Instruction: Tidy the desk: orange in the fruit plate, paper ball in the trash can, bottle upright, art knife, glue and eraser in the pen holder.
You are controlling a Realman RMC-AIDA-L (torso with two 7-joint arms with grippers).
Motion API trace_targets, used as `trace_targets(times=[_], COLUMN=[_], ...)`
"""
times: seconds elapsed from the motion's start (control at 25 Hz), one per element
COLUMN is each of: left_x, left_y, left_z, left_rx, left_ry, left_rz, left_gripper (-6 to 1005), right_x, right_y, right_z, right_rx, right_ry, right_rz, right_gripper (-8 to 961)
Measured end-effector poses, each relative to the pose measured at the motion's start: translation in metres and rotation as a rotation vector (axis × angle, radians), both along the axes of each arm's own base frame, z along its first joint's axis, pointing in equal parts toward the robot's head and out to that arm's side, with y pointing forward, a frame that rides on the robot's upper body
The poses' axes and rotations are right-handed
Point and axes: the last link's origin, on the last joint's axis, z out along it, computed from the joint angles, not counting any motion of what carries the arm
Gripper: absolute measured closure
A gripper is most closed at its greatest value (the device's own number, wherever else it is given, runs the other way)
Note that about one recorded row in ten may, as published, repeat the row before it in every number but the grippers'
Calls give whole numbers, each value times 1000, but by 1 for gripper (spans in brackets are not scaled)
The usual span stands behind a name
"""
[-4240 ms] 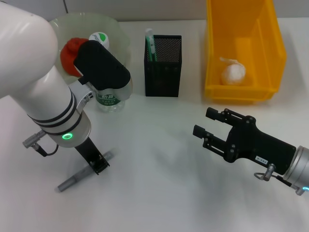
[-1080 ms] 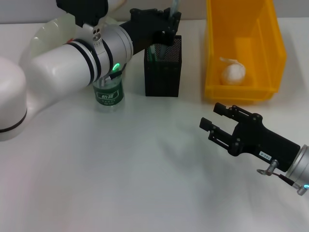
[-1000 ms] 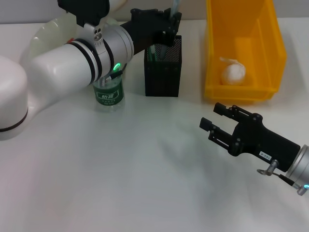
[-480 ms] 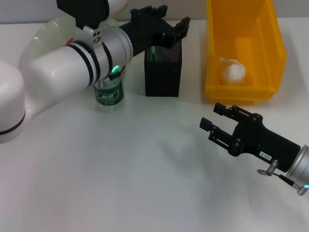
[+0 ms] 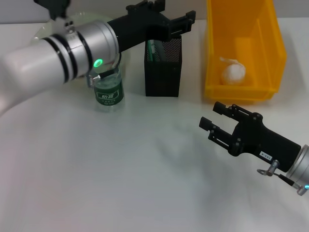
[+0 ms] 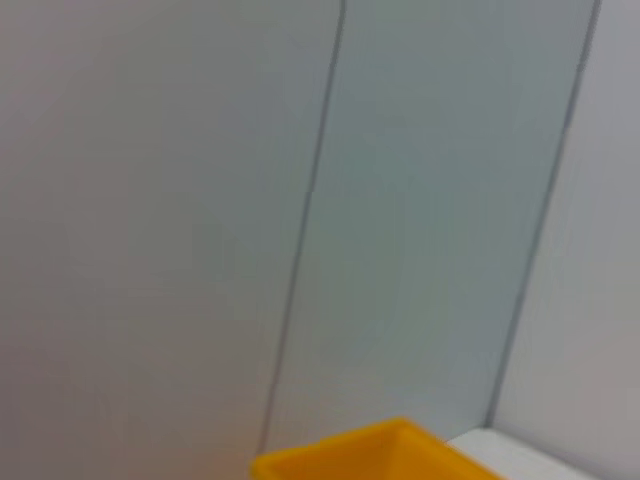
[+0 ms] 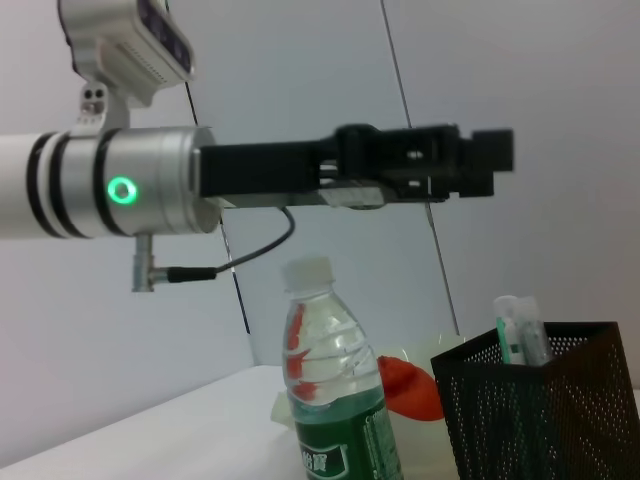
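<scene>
My left gripper (image 5: pixel 170 14) hangs open and empty just above the black mesh pen holder (image 5: pixel 163 67). A green-and-white glue stick (image 5: pixel 151 47) and a grey art knife (image 7: pixel 532 336) stand inside the holder. The bottle (image 5: pixel 108 89) stands upright left of the holder, partly behind my left arm. The paper ball (image 5: pixel 233 73) lies in the yellow trash can (image 5: pixel 241 94). In the right wrist view the red-orange orange (image 7: pixel 410 390) rests in the pale fruit plate (image 7: pixel 440 350). My right gripper (image 5: pixel 209 114) hovers open and empty at the front right. No eraser shows.
My left arm reaches across the back left of the table and hides most of the fruit plate (image 5: pixel 42 30) in the head view. The left wrist view shows only a wall and a corner of the yellow trash can (image 6: pixel 350 455).
A second ago my left gripper was shut on the grey art knife over the pen holder. It has since opened, released it into the holder, and lifted. The right arm has not moved.
</scene>
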Motion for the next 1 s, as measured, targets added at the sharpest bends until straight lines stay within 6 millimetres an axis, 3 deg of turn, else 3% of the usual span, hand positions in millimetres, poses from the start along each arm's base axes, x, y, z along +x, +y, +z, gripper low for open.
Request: trace_targets(times=[0.12, 0.4, 0.44, 0.56, 0.64, 0.92, 1.0], left_x=[-3, -31, -44, -58, -80, -119, -121], left_y=[-6, -35, -52, -64, -79, -110, -112], left_z=[8, 35, 47, 54, 60, 48, 45], left_rx=[-37, -74, -66, -54, -55, -162, -178], left_ry=[-42, -179, -223, -253, -286, -178, -164], left_rz=[-33, -209, -318, -371, -405, -427, -424], left_gripper=[177, 178, 178, 179, 179, 181, 181], right_x=[0, -4, -4, -5, -6, -14, -14], right_y=[0, -2, -1, -1, -2, -12, -13], right_z=[0, 1, 2, 3, 6, 15, 16], right_rx=[0, 1, 3, 6, 5, -14, -15], right_ry=[1, 9, 12, 15, 21, 27, 22], right_rz=[1, 34, 36, 39, 63, 192, 210], right_gripper=[358, 358, 358, 358, 358, 359, 352])
